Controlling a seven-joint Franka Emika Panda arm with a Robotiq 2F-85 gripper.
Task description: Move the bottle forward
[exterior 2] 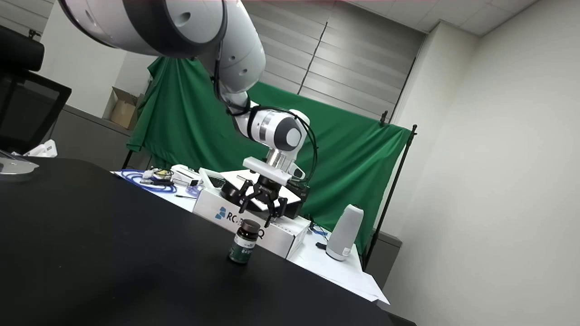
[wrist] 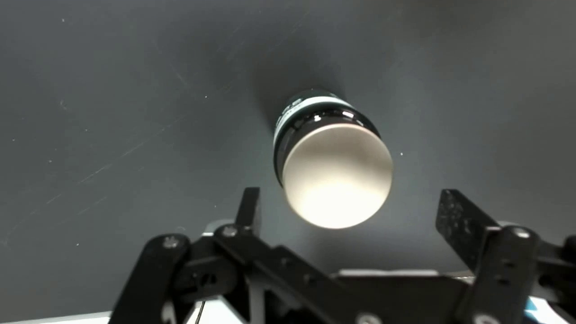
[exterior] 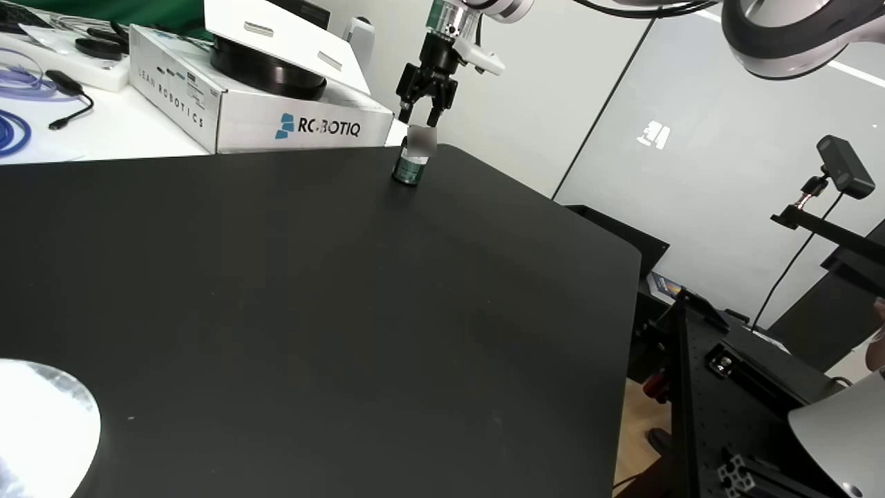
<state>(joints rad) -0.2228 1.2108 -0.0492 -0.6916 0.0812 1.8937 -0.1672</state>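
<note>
Where the wrist view looks down: a squat, glossy, dark greenish bottle [wrist: 333, 157] with a pale round cap [wrist: 337, 177] stands near the centre, its body showing toward 11 o'clock of the cap.
Black, two-fingered gripper [wrist: 351, 202]: empty, its fingers [wrist: 249, 209] parted wider than the cap at 8 and 4 o'clock of it, probably to slip down both sides without knocking it.
Matt black tabletop [wrist: 112, 135]: flat and finely scratched, so the bottle should stand steadily.
Bottle [exterior 2: 242, 246] in an exterior view: upright, at 7 o'clock of centre; its slant comes from the rolled camera. The gripper hangs over it toward 1 o'clock, a placing that suits a grasp from above.
White cardboard box [exterior 2: 275, 240] there: set beyond the tabletop's edge on a white table [exterior 2: 337, 274], likely parked outside the working area.
Rounded corner [exterior: 446, 152] of the tabletop in an exterior view: the bottle stands near it and the far edge, at 11 o'clock of centre, with the box toward the bottle's 10 o'clock.
Cap in that view: masked by a blurred patch, so contact cannot be read here.
Way forward: the pictures do not settle which direction counts, nor whether the move is done; travel toward the far edge would risk a fall.
</note>
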